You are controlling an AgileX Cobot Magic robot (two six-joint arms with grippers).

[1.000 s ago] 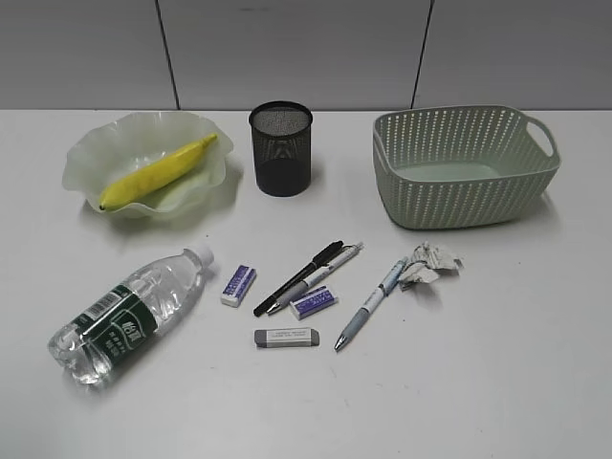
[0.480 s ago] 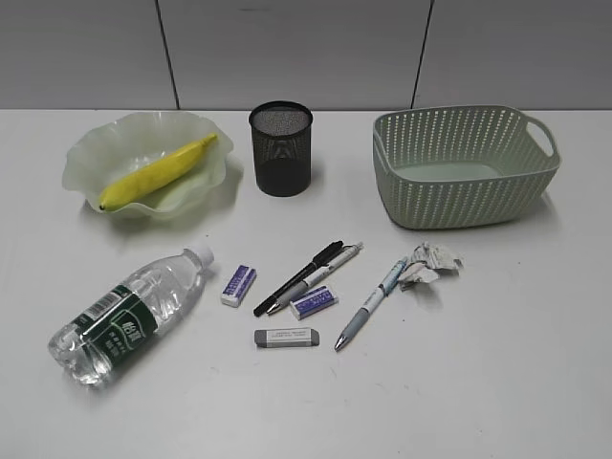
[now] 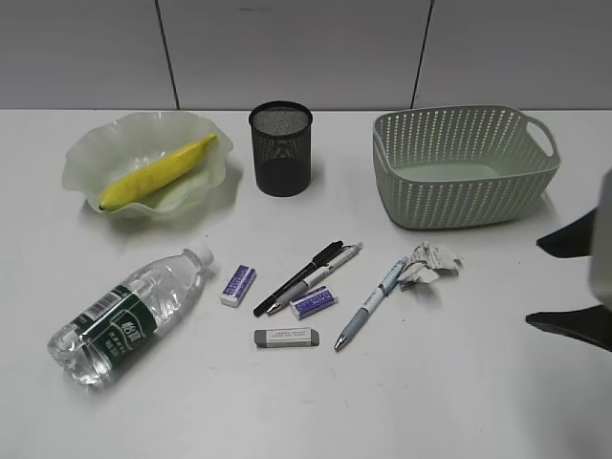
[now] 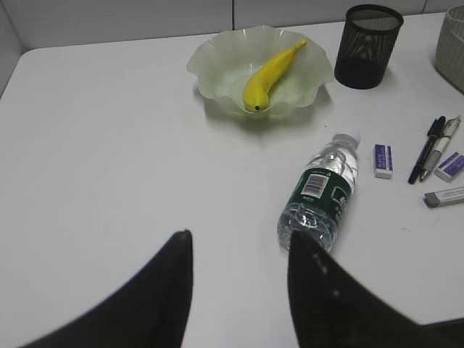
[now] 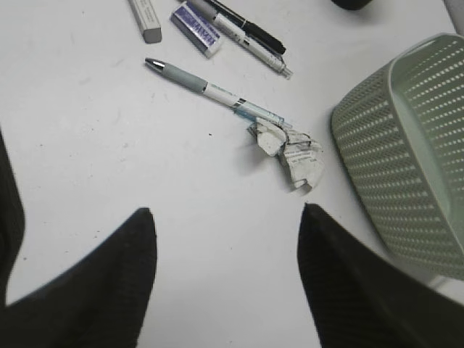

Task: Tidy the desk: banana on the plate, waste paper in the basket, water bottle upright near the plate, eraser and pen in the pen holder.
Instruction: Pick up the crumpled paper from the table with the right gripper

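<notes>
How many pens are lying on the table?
3. A black pen and a grey-and-white pen lie side by side in the middle. A pale blue pen lies to their right, its top end touching the crumpled paper. The pen holder looks empty.

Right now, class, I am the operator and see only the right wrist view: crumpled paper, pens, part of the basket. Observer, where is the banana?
Observer: The banana lies in the plate, at the far left of the desk.
Operator: And the water bottle?
Observer: The water bottle lies on its side in front of the plate, its cap pointing toward the plate.
Operator: Where does the pen holder stand?
Observer: The pen holder stands upright between the plate and the basket, and no pen sticks out of it.
</notes>
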